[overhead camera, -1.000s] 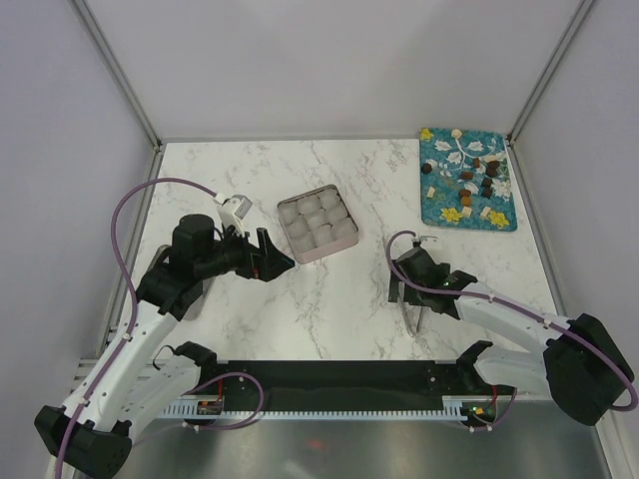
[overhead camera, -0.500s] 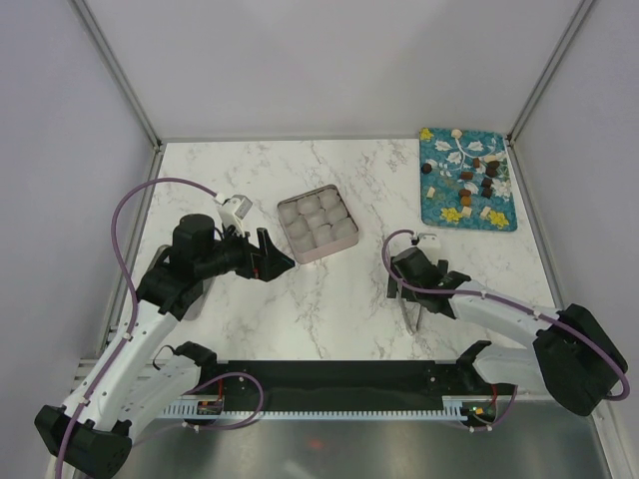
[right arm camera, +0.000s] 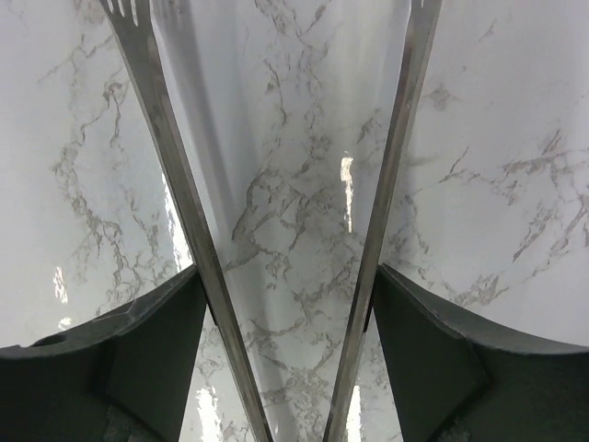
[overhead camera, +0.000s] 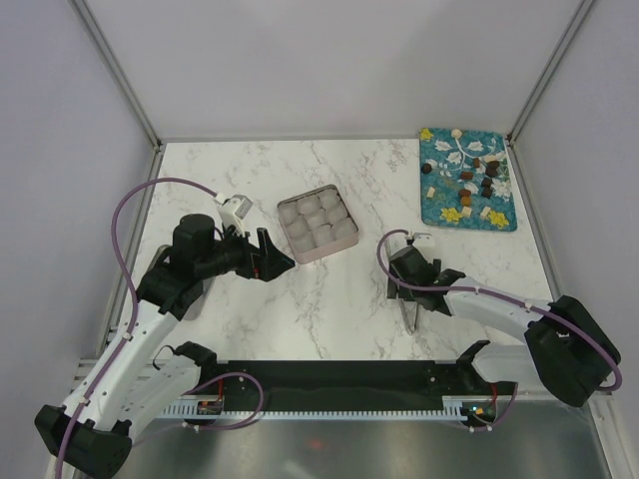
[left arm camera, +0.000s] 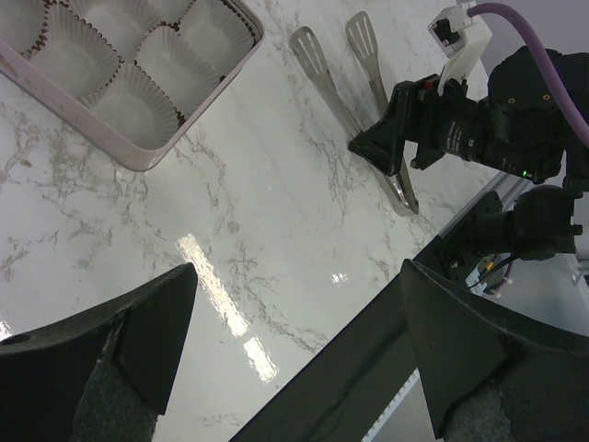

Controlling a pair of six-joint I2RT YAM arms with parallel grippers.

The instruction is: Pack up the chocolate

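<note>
The chocolate pieces (overhead camera: 471,181), dark, light brown, cream and yellowish, lie on a blue patterned tray (overhead camera: 435,212) at the far right. A pink tin (overhead camera: 318,224) with empty white paper cups sits mid-table; it also shows in the left wrist view (left arm camera: 138,83). My right gripper (overhead camera: 400,288) is at the metal tongs (overhead camera: 410,317) on the table. In the right wrist view its fingers (right arm camera: 152,341) press the outer sides of the two tong arms (right arm camera: 175,166), which are still spread. My left gripper (overhead camera: 275,257) is open and empty, just left of the tin.
The tongs (left arm camera: 368,110) and the right gripper (left arm camera: 391,147) also show in the left wrist view. A black rail (overhead camera: 339,384) runs along the table's near edge. Grey walls close in the left, right and far sides.
My right gripper has shifted slightly over the tongs. The left arm, tin and chocolate have not moved.
</note>
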